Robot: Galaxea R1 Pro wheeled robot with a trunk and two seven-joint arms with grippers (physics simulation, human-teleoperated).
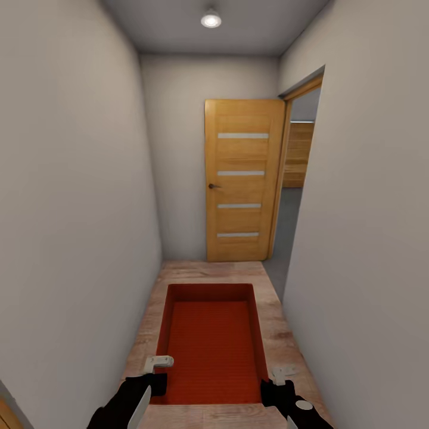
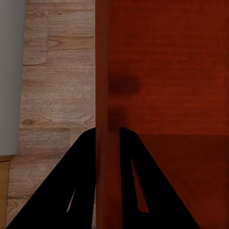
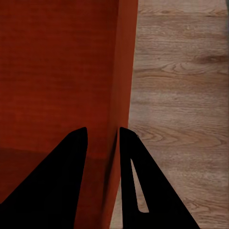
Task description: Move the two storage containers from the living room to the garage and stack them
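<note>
Narrow hallway, wood plank floor [image 1: 208,274]. 1 storage container [image 1: 211,345] held between both arms, above the planks. Left gripper [image 2: 107,131] clamps its left wall, 1 finger each side; right gripper [image 3: 102,130] likewise on the right wall. Wooden door [image 1: 243,179] ahead, open.

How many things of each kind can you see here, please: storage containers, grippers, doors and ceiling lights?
Storage containers: 1, the storage container, held by its side walls.
Grippers: 2, the left gripper and the right gripper.
Doors: 1, the wooden door.
Ceiling lights: 1, the ceiling light.
Total: 5
</note>
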